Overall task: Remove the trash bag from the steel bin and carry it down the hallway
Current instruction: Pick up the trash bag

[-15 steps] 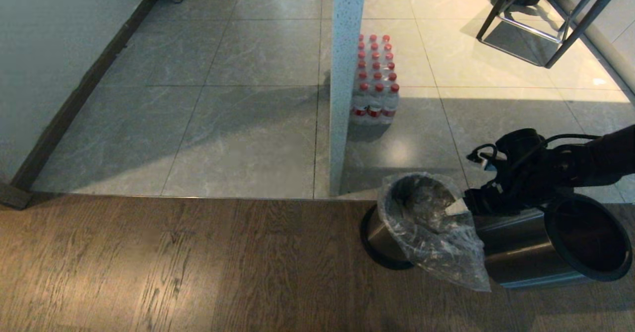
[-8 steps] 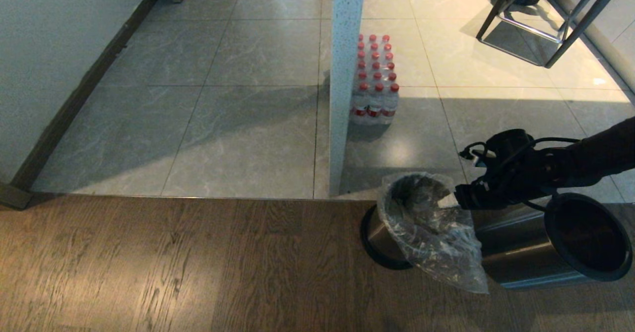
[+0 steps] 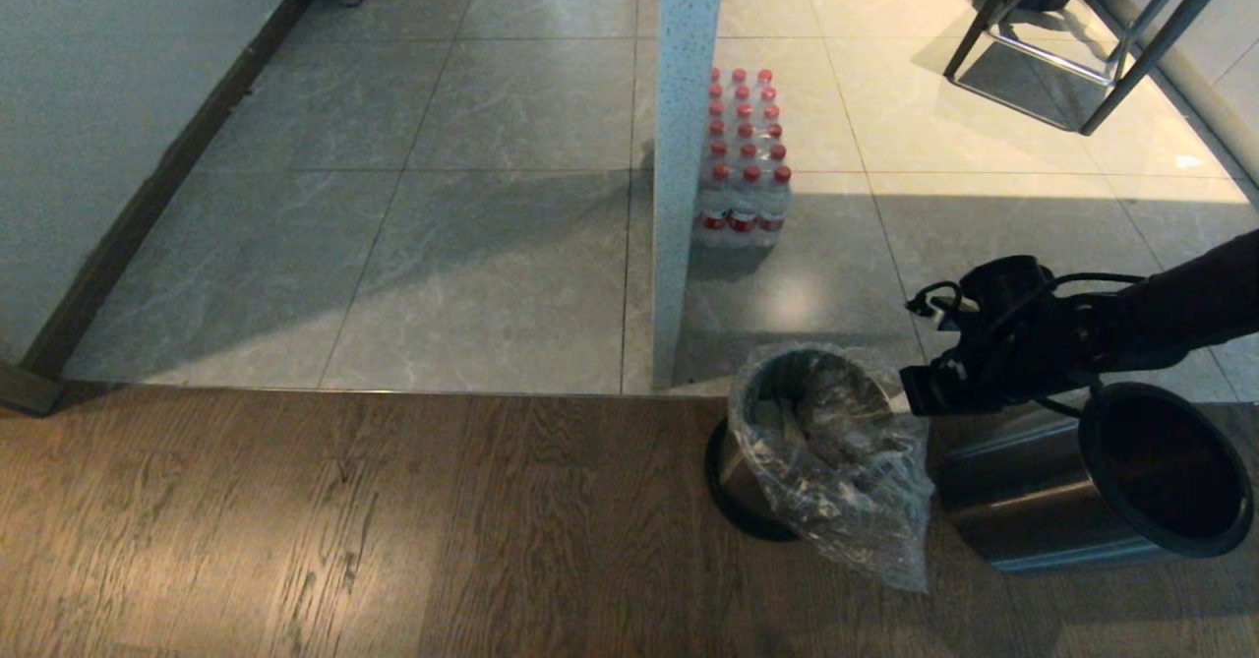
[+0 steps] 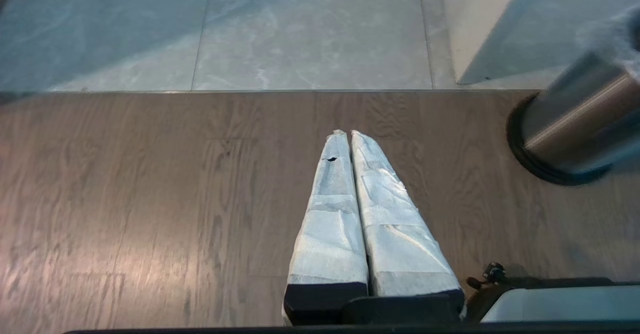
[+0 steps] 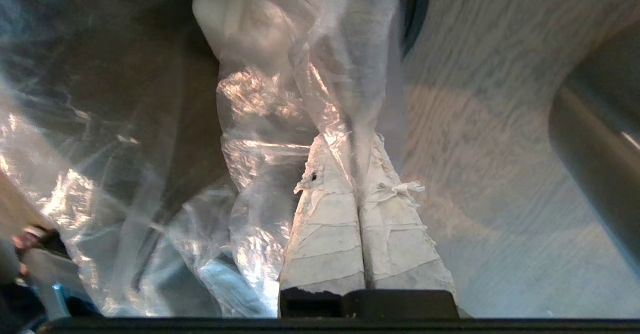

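The steel bin [image 3: 733, 471] stands on the wood floor by the tile edge, lined with the clear crinkled trash bag [image 3: 836, 461], whose loose side drapes down over the bin's front. My right gripper [image 3: 910, 397] reaches in from the right at the bag's rim. In the right wrist view the right gripper [image 5: 350, 142] is shut, with a fold of the trash bag [image 5: 270, 114] pinched between its taped fingers. The left gripper [image 4: 347, 134] is shut on nothing, high over the wood floor, with the steel bin [image 4: 575, 119] off to its side. Grey hallway tiles [image 3: 472, 245] lie beyond.
A second steel bin [image 3: 1033, 501] with a black rim leans right beside the lined one. A white pillar [image 3: 684, 147] stands just behind, with a pack of red-capped bottles [image 3: 743, 161] next to it. Metal stool legs [image 3: 1072, 48] are far right; a wall with a dark baseboard [image 3: 148, 196] runs along the left.
My right gripper moved a little toward the bag's rim and shut on the plastic. The bag and its bin shifted slightly to the left.
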You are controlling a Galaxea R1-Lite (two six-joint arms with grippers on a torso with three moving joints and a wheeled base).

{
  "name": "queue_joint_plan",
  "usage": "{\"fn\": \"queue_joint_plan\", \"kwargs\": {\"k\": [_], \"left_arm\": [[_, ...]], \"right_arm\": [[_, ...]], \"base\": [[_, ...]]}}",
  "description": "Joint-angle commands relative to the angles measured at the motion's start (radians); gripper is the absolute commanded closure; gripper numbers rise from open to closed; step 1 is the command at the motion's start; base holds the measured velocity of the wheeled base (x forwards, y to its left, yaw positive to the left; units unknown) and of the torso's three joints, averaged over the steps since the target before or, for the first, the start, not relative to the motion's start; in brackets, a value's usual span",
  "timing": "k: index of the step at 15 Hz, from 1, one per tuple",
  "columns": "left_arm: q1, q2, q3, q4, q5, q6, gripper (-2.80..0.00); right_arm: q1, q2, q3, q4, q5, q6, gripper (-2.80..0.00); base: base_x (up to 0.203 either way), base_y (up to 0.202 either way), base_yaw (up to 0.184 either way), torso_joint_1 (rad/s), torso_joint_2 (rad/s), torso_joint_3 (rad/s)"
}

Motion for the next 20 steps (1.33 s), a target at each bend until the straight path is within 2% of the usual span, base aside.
{"fn": "queue_joint_plan", "kwargs": {"k": [1,6,14,20], "left_arm": [[0.0,0.0,0.0,0.001,0.0,0.0,0.0],[0.0,0.0,0.0,0.001,0.0,0.0,0.0],[0.0,0.0,0.0,0.001,0.0,0.0,0.0],[0.0,0.0,0.0,0.001,0.0,0.0,0.0]], "right_arm": [[-0.001,-0.034,0.002,-0.006,0.0,-0.003,0.0],[0.002,-0.103,0.0,-0.003,-0.029,-0.036,0.0],[0.233,-0.055,-0.008,-0.007,-0.036,-0.034,0.0],[0.273,0.04,-0.016,-0.074,-0.121,-0.031,0.0]], "base": [[0.0,0.0,0.0,0.0,0.0,0.0],[0.0,0.0,0.0,0.0,0.0,0.0],[0.0,0.0,0.0,0.0,0.0,0.0],[0.0,0.0,0.0,0.0,0.0,0.0]]}}
